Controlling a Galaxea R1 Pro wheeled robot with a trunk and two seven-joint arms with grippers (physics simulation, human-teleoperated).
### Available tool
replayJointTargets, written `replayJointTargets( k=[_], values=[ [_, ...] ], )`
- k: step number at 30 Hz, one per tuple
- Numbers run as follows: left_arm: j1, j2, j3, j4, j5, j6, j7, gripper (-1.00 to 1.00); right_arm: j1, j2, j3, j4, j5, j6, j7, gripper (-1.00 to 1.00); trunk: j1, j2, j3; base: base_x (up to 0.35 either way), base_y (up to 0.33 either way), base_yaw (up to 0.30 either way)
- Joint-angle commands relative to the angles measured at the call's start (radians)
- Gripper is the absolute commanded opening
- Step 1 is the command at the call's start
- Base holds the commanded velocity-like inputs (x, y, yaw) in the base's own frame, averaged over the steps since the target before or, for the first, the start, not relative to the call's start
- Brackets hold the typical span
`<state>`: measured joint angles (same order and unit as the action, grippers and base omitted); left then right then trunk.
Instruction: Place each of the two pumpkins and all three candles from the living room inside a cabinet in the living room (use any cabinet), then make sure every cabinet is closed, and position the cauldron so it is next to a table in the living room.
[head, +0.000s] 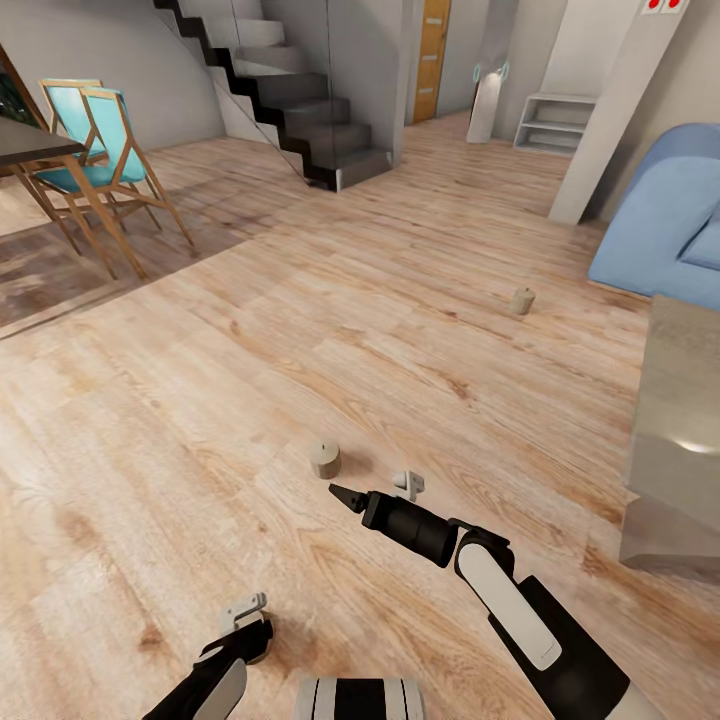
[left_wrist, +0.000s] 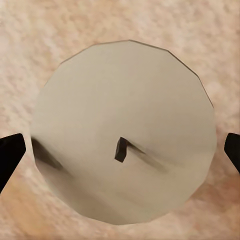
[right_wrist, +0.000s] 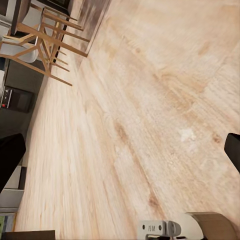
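Note:
My left gripper (head: 245, 615) hangs low at the bottom of the head view. In the left wrist view it (left_wrist: 120, 150) is open straight above a beige candle (left_wrist: 122, 132), whose wick top lies between the dark fingertips (left_wrist: 10, 155). A second candle (head: 324, 459) stands on the floor just beyond my right gripper (head: 345, 495), which is open and holds nothing (right_wrist: 120, 150). The first candle's edge (right_wrist: 215, 227) shows in the right wrist view. A third candle (head: 521, 300) stands farther off to the right. The grey table (head: 670, 420) is at the right edge. The pumpkins, cabinet and cauldron are out of view.
A blue sofa (head: 660, 220) stands behind the grey table. A dark dining table (head: 30, 145) with turquoise chairs (head: 100, 140) is at the far left. Stairs (head: 300, 110) and a white shelf (head: 555, 120) stand at the back. Wooden floor (head: 300, 330) stretches between them.

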<state>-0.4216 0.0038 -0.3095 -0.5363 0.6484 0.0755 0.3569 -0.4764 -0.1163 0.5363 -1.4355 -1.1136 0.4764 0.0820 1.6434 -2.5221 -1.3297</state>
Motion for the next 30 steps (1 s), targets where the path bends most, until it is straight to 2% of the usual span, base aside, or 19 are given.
replayJointTargets(
  k=[1, 22, 25, 30],
  values=[
    [0.0, 0.001, -0.005, -0.002, 0.002, 0.004, 0.008, 1.0, -0.001, 0.0, 0.001, 0.0, -0.002, 0.002, 0.001, 1.0, 0.0, 0.0, -0.001, 0.0, 0.0, 0.0],
    [0.0, 0.001, -0.005, -0.002, 0.002, 0.004, 0.008, 1.0, -0.001, 0.0, 0.001, 0.0, -0.002, 0.002, 0.001, 1.0, 0.0, 0.0, -0.001, 0.0, 0.0, 0.0],
    [0.0, 0.001, -0.005, -0.002, 0.001, 0.004, 0.008, 1.0, -0.001, 0.0, 0.001, 0.0, -0.002, 0.002, 0.001, 1.0, 0.001, -0.001, -0.012, 0.0, 0.0, 0.0],
    [0.0, 0.001, -0.005, -0.002, 0.002, 0.004, 0.008, 1.0, -0.001, 0.0, 0.001, 0.0, -0.002, 0.002, 0.001, 1.0, 0.001, -0.001, -0.012, 0.0, 0.0, 0.0]
  ],
)
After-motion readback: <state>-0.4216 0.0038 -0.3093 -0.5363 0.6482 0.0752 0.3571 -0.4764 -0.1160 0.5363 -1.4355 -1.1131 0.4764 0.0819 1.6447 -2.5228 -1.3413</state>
